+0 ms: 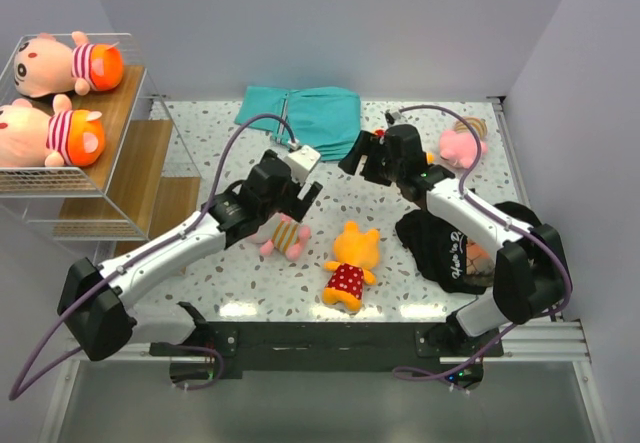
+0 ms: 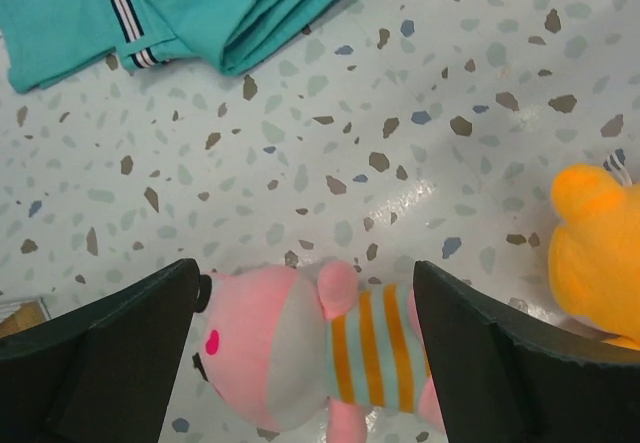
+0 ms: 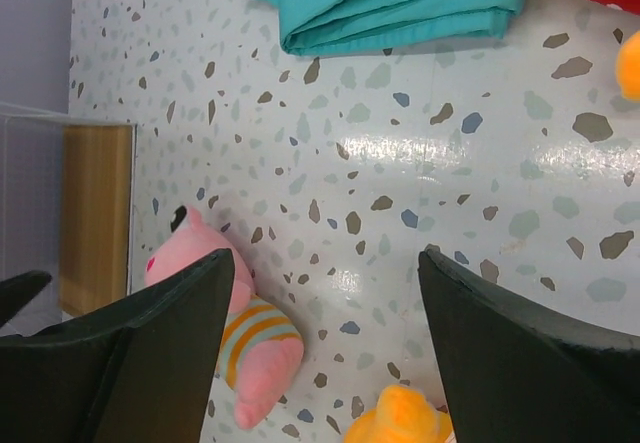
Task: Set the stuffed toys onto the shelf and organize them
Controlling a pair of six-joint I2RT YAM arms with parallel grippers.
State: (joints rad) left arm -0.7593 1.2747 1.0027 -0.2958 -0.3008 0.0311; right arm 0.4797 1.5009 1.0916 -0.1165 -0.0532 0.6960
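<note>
Left gripper [image 2: 308, 278] is open, the pink doll [image 2: 290, 348] lying below its fingers on the table [image 2: 450, 83]; right gripper [image 3: 328, 260] hangs open near the teal cloth [image 3: 400, 3].

Bright, even light falls from overhead, and the speckled desk [image 1: 330, 188] throws it back as white glare patches along its near edge and in both close views. Shadows under the left arm [image 1: 170, 248] are soft and faint. The left pincer [image 2: 305, 288] and right pincer [image 3: 325, 268] read as dark, flat shapes, slightly soft up close. The wide view is sharp.
</note>
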